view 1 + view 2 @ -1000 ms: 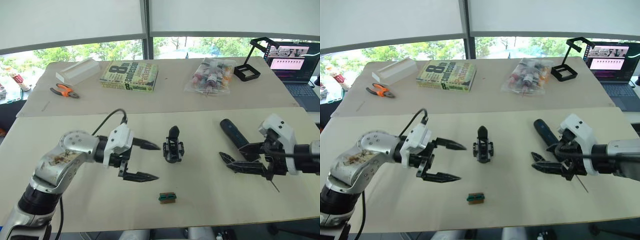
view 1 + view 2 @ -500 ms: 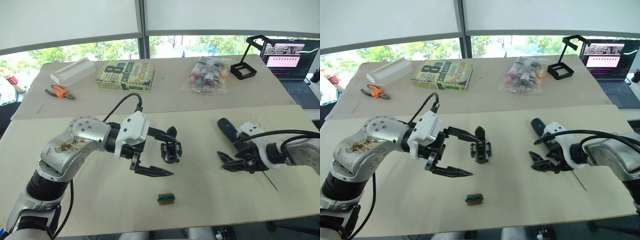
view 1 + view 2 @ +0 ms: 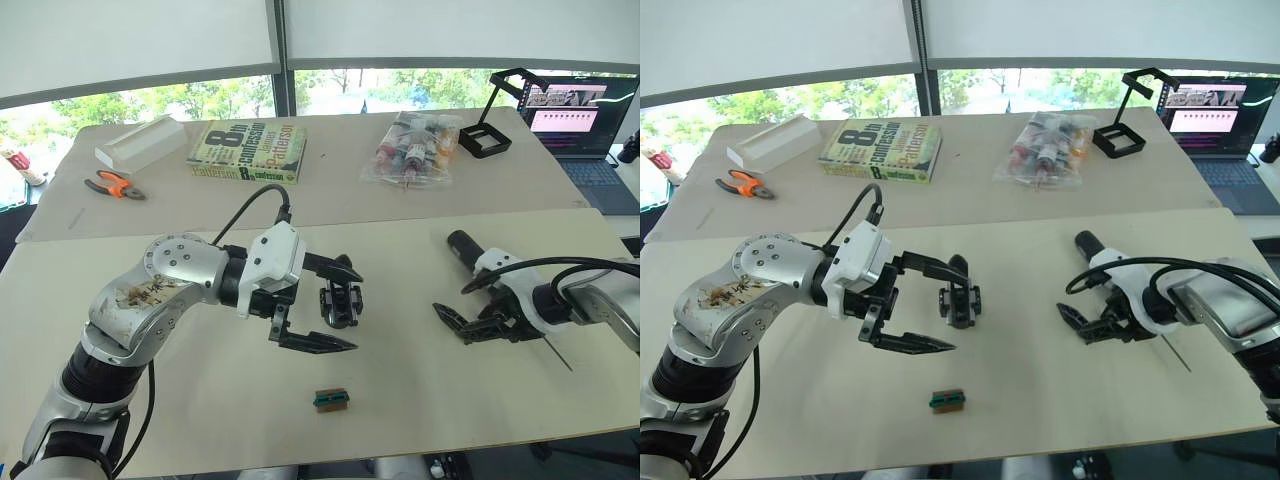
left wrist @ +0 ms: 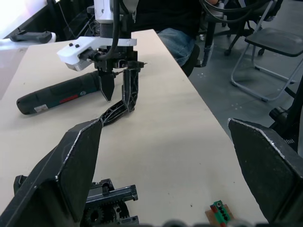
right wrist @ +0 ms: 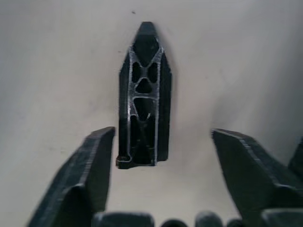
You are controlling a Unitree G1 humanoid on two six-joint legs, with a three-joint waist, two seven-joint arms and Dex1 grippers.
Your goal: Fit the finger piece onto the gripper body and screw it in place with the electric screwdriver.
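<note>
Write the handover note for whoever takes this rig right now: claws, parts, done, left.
Left claw: open, its fingers well above and to one side of the gripper body, which stands mid-table; not closed on it.
Right claw: open, low over the table, with the finger piece lying flat between its fingers, not gripped.
Electric screwdriver: lying on the table beside the right claw, untouched.
Done: the right claw is lined up on its part.
Left: grasp both parts, fit the finger piece onto the body, pick up the screwdriver and screw it in place.

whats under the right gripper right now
The finger piece lies flat on the table beneath the right gripper, between its open fingers, untouched. The electric screwdriver lies just behind it, partly covered by the wrist.
</note>
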